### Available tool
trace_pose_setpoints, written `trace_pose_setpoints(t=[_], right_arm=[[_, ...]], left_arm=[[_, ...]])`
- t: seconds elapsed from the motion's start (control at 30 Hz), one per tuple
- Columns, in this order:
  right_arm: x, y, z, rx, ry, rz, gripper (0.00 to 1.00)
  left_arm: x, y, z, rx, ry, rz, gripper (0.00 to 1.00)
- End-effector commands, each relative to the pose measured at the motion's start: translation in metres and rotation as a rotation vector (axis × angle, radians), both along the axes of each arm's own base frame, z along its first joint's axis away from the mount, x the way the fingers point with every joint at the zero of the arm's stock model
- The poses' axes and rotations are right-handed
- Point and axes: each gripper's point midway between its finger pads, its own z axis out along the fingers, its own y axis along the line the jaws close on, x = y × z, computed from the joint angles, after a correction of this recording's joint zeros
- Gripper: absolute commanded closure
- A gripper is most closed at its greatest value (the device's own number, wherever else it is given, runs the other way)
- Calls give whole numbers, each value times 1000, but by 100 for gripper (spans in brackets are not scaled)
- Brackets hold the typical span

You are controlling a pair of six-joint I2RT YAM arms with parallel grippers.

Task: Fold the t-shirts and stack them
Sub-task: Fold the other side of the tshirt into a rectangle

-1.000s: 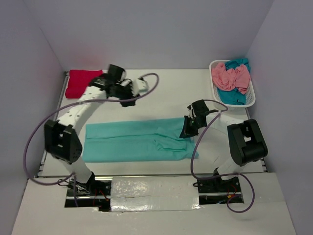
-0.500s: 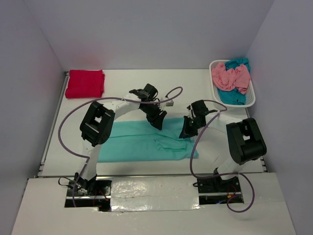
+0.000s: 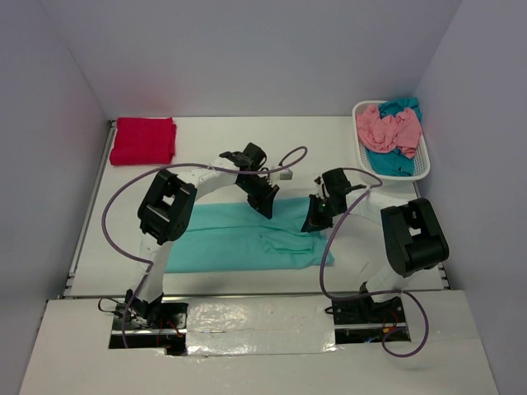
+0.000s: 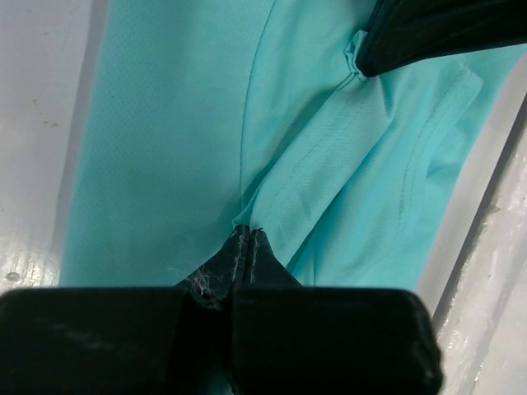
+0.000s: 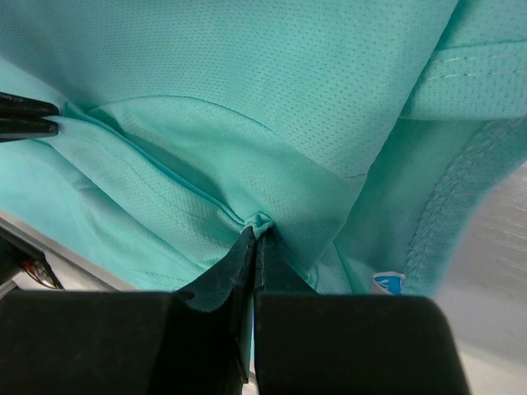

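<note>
On the table (image 3: 329, 152) the mint-teal shirt (image 3: 239, 240) lies spread flat toward the near edge, long side running left to right; left gripper (image 3: 265, 206) is down at its far edge near the middle, fingers pressed together on a pinch of cloth; right gripper (image 3: 313, 222) is near it at the shirt's right end, also clamped tight on a small fold; a ridge of cloth runs between the two pinches; red shirt (image 3: 143, 141) sits folded at the far left corner; pink shirt (image 3: 387, 130) and darker teal shirt (image 3: 389, 162) lie crumpled in the white basket (image 3: 425, 161) at far right.
</note>
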Motion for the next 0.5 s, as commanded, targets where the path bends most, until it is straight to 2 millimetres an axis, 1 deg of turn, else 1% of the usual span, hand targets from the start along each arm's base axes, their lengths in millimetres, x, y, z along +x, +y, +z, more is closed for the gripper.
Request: trace_pose_setpoints(t=[0.0,0.1,0.13,0.17,0.2,0.23,0.27,0.3,0.33,0.37,0.4,0.47], right_arm=[[18,-2,12,-17,-66,-4,100],[37,-4,33,-35,-147,0,100],[43,-7,40,-54,-185,-3,100],[47,-10,44,-65,-203,-9,100],[53,-11,49,-67,-227,-14,100],[55,-11,51,-67,-237,-17,100],[60,-12,53,-61,-242,-24,100],[60,-13,50,-60,-234,-26,100],[62,-12,50,-57,-233,-26,100],[63,-13,43,-61,-212,-26,100],[68,-12,44,-59,-220,-28,100],[74,-14,41,-71,-218,-36,100]], left_arm=[[-3,-10,27,-71,-24,-44,100],[4,-9,34,-71,-54,-37,100],[6,-9,34,-74,-60,-23,100],[8,-9,37,-83,-68,-12,100],[12,-6,45,-95,-86,7,100],[11,-4,44,-92,-71,36,100],[17,-3,52,-109,-94,57,100],[18,-1,52,-112,-103,61,100],[18,2,48,-99,-98,72,100],[19,3,48,-93,-107,80,100],[19,5,44,-79,-106,94,100],[20,7,42,-76,-109,111,100]])
